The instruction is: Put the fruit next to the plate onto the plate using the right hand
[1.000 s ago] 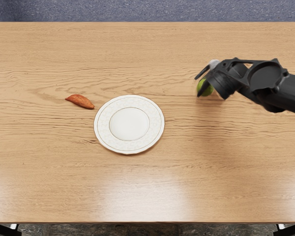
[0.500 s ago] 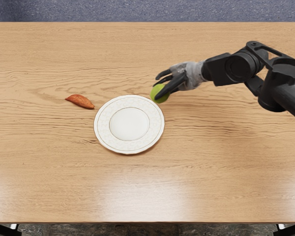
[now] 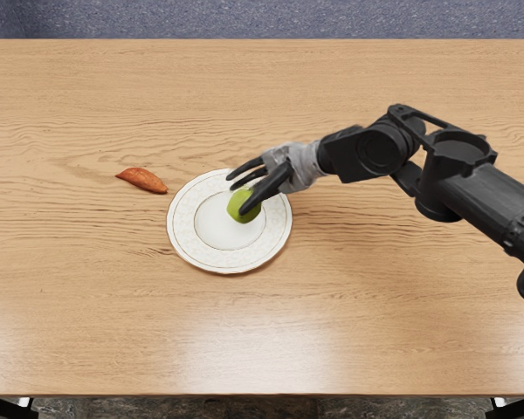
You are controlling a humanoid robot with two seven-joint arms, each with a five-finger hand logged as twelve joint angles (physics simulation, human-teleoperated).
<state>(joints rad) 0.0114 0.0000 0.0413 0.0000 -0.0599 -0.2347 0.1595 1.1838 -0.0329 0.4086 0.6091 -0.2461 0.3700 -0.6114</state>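
Lime-green fruit [image 3: 242,206] under grey right hand [image 3: 278,171] with black fingers [image 3: 266,188]; white plate [image 3: 187,249], rim maybe faintly patterned; orange-red piece [image 3: 141,180] left of hand; tan wood-grain table [image 3: 332,332].

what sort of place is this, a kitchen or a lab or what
Likely a simulated tabletop test scene, not a kitchen: one wooden table, one white plate with an orange food piece beside it, and a right robot hand holding a green fruit over the plate.

Plate [image 3: 184,238] is set approx. mid-surface [image 3: 349,332]. Fruit [image 3: 241,207] is held in right hand [image 3: 275,173] over plate's rear-right part. 2nd food item [image 3: 142,180] is laid near plate's left, not touching.
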